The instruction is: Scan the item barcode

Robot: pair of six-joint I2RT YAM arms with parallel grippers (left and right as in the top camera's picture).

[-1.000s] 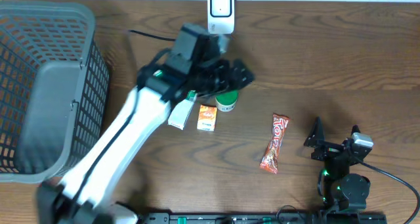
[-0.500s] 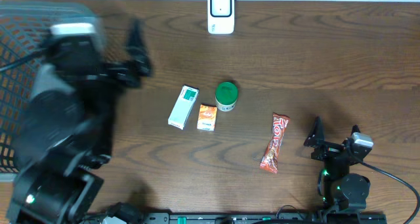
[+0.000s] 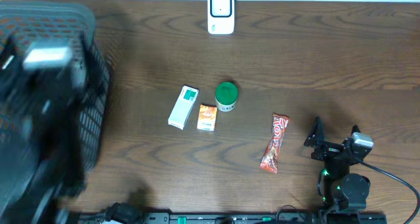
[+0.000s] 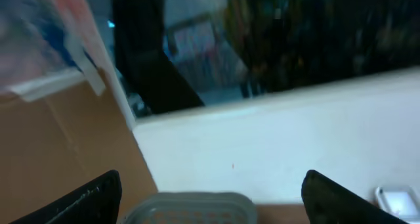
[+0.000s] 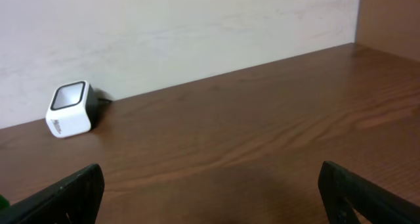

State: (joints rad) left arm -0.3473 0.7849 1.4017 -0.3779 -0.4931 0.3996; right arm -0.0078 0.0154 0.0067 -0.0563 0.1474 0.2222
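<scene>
The white barcode scanner (image 3: 221, 12) stands at the table's far edge; the right wrist view has the scanner (image 5: 69, 109) at its left. Four items lie mid-table: a white-and-green box (image 3: 183, 107), an orange packet (image 3: 207, 117), a green-lidded jar (image 3: 226, 96) and a red candy bar (image 3: 275, 143). No barcode shows on any of them. My left arm (image 3: 42, 99) is a dark blur over the basket at the far left. The left gripper (image 4: 211, 188) is open and empty, facing a white wall. My right gripper (image 3: 335, 140) rests open and empty right of the candy bar.
A large grey mesh basket (image 3: 85, 27) fills the left side of the table, and its rim (image 4: 190, 207) lies below my left fingers. A black cable (image 3: 394, 178) trails from the right wrist camera.
My left arm has swung from above the box and jar in the middle of the table far to the left, over the basket. The items and the right arm have not moved.
</scene>
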